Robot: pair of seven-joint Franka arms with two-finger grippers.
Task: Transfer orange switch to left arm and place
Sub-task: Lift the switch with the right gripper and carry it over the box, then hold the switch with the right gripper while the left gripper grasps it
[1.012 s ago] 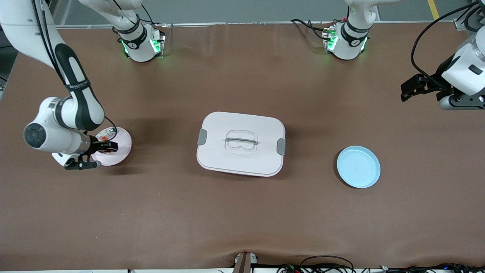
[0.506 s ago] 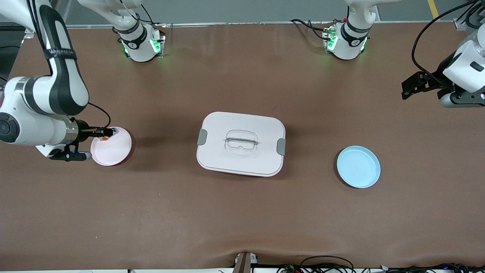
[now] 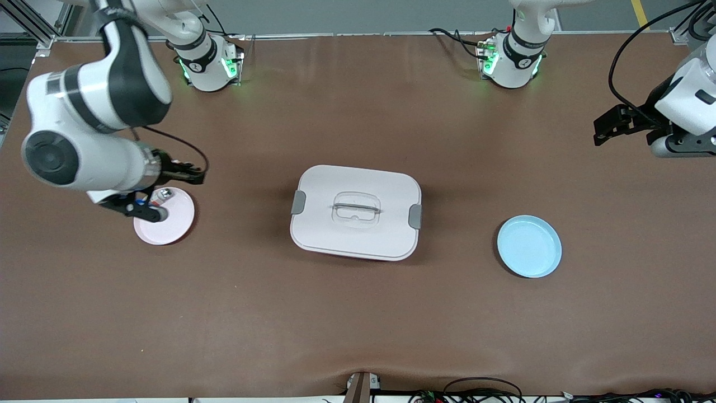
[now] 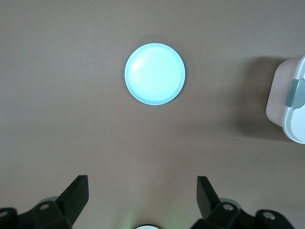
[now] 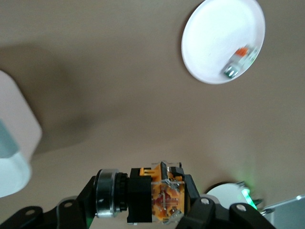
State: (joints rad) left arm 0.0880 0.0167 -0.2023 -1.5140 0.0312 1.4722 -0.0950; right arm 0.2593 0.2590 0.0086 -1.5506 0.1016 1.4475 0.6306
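The orange switch (image 5: 147,195) was clamped between the closed fingers of the right gripper (image 3: 187,172), which hung in the air over the bare table just beside the pink plate (image 3: 174,221), toward the right arm's end of the table. In the right wrist view the switch showed a black body, an orange block and a silver ring, lying crosswise in the grip. On the pink plate rested a small silver and orange-red part (image 3: 163,195), at the plate's edge farther from the front camera.

The box (image 3: 356,211), white with grey side latches and a clear recessed handle, sat shut at the middle of the table, well apart from both plates. The blue plate (image 3: 529,246) lay toward the left arm's end, slightly nearer the front camera than the box.

The left gripper (image 3: 601,130) waited high over the table toward the left arm's end, its fingers (image 4: 76,193) spread wide and holding nothing.
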